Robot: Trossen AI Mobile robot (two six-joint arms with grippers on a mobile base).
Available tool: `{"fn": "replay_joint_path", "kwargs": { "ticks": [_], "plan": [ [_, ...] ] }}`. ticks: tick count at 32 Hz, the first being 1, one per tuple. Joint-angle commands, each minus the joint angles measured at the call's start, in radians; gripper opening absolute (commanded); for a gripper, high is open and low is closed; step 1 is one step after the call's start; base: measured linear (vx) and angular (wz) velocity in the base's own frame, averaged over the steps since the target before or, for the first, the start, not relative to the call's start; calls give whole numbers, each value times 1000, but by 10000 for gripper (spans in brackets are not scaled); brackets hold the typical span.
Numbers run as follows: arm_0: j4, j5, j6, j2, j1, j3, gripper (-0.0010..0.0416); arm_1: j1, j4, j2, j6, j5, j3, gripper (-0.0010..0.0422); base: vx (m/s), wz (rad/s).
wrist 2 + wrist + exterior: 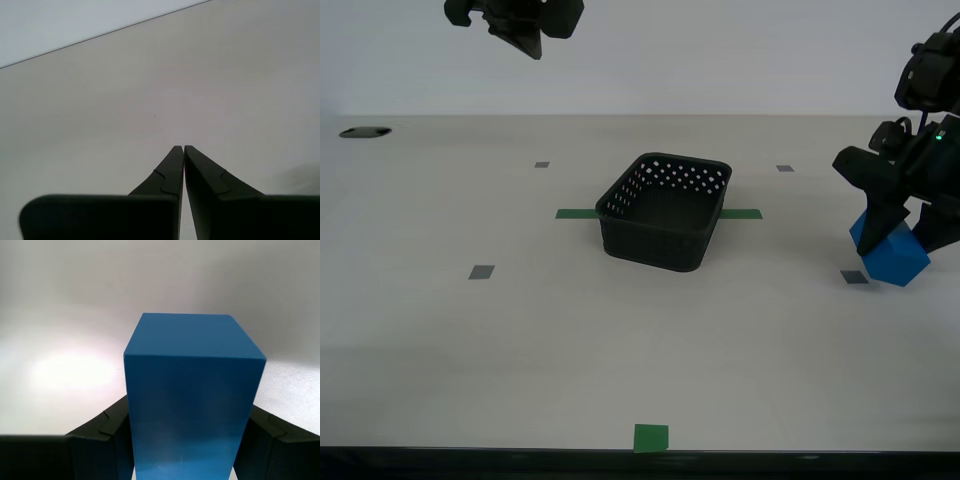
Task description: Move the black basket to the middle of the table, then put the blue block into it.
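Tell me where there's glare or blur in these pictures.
First wrist view: a bright glare patch on the pale beige table beside the solid blue block; the background looks soft. Second wrist view: even light, no glare. Exterior view: sharp, soft shadow under the black perforated plastic basket.

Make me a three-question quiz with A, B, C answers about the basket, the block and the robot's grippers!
1. Where is the black basket?
A. On the green tape strip
B. At the table edge
C. Under the raised gripper

2. What colour is the block?
A. Red
B. Blue
C. Yellow

3. What is my first gripper doing?
A. Hanging open, empty
B. Shut on nothing
C. Shut on the blue block

Answers: 1 A, tape shows on both sides of the basket. 2 B, it is bright blue in both views. 3 C, a finger presses each side of the block. My second gripper is shut and empty.
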Motion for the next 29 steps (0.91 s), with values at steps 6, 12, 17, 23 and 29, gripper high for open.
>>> {"fn": "replay_joint_path", "kwargs": {
  "ticks": [6, 12, 17, 23, 29],
  "plan": [
    [-3, -161, 89, -171, 158, 138, -1, 0, 2, 0, 2, 3, 1, 0, 0, 0],
    [-3, -128, 144, -139, 359, 359, -1, 0, 1, 0, 2, 3, 3, 0, 0, 0],
    [-3, -127, 155, 80, 483, 570, -1, 0, 2, 0, 1, 2, 3, 0, 0, 0],
    [26, -123, 155, 251, 510, 661, 0, 0, 2, -2, 1, 2, 1, 0, -7, -2],
    [32, -123, 156, 285, 510, 679, 2, 0, 8, 0, 1, 2, 9, 0, 4, 6]
  ]
}}
